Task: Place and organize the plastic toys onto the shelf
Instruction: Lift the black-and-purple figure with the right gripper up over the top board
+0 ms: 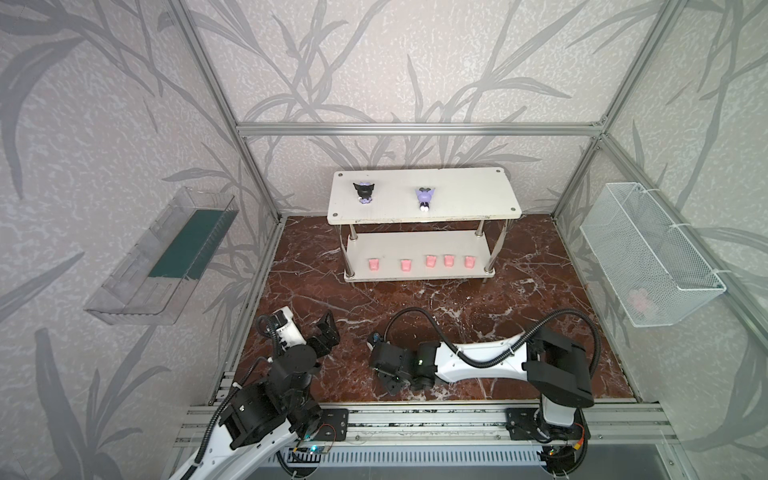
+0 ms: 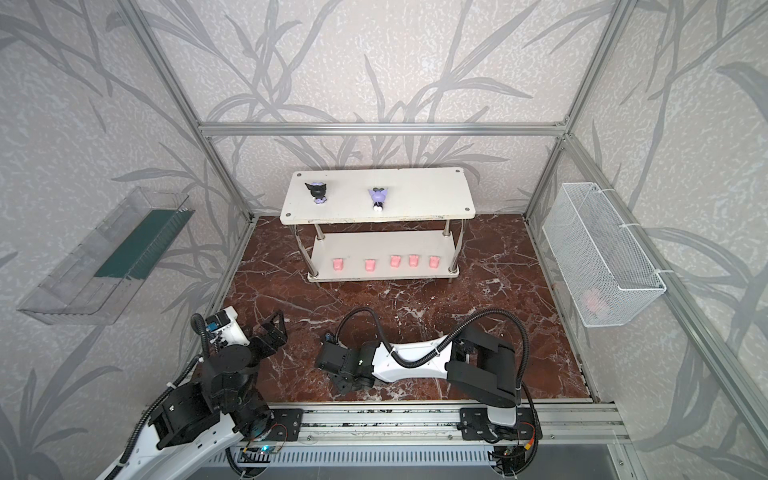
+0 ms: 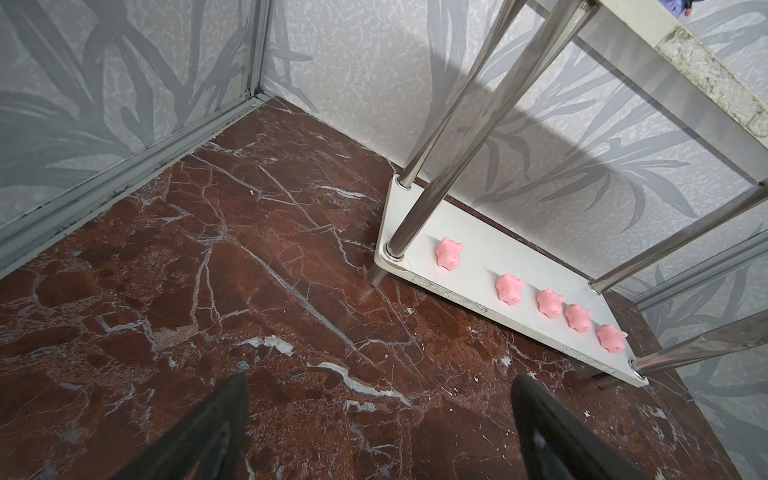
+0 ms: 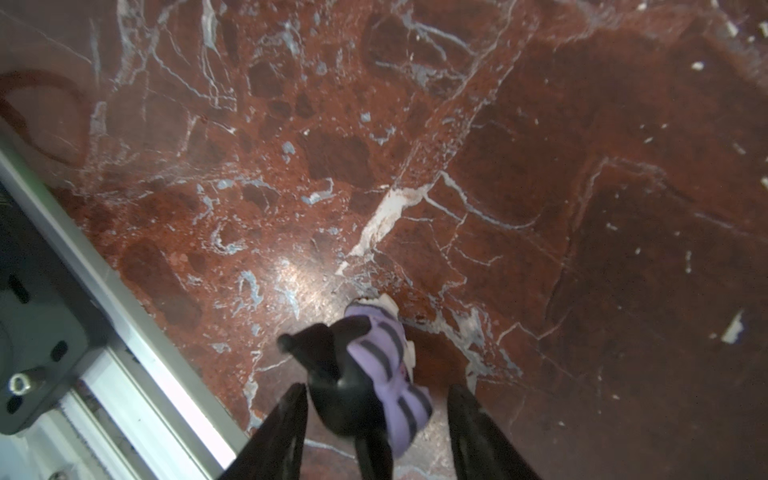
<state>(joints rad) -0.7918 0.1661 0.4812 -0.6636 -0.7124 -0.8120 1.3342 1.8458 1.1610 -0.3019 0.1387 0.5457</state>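
Note:
The white two-tier shelf [image 1: 457, 195] [image 2: 415, 195] stands at the back wall. Two black and lilac figurines [image 1: 364, 192] [image 1: 425, 198] lie on its top board. Several pink piglets [image 1: 430, 261] [image 3: 449, 253] stand in a row on the lower board. A third black and lilac figurine [image 4: 374, 357] lies on the marble floor near the front rail, between the fingers of my right gripper [image 4: 377, 388] [image 1: 390, 385]. One finger is close against its black head; whether the jaws press on it does not show. My left gripper [image 3: 382, 376] [image 1: 328, 328] hangs open and empty above the floor at the front left.
A clear plastic bin [image 1: 166, 257] hangs on the left wall. On the right wall a white wire basket [image 1: 648, 257] holds something pink [image 1: 640, 299]. The aluminium front rail [image 4: 124, 324] runs just beside the right gripper. Chrome shelf legs [image 3: 457, 166] rise near the piglets.

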